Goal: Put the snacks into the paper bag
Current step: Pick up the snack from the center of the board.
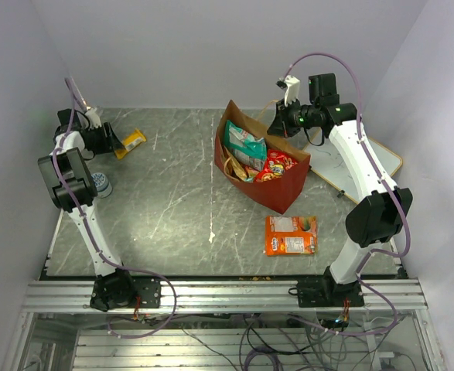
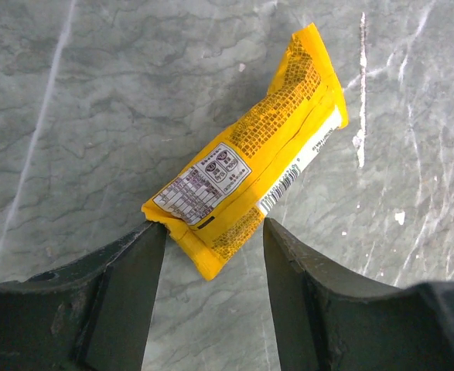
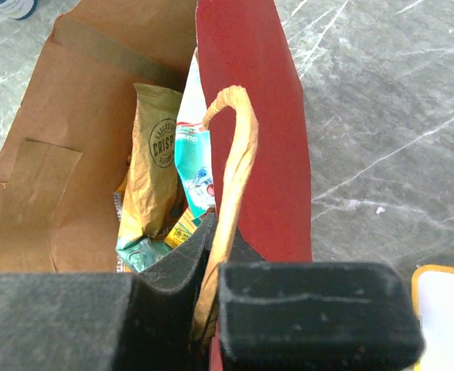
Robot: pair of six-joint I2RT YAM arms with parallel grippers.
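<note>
Grey counter [image 1: 172, 201]; left pincer [image 2: 213, 232] released, yellow packet [image 2: 250, 162] end between its jaws: advance, then clench. Right pincer [image 3: 211, 270] clamps paper bag [image 3: 250, 116] handle [image 3: 238, 147].

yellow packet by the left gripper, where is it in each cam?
Top external: yellow packet at far left of the tabletop, right beside the left gripper.
Left wrist: centre frame, lying diagonally, near end between its open jaws.
Right wrist: not in it; paper bag fills the view.
Shared landmark: the grey scratched tabletop, in all three.
</note>
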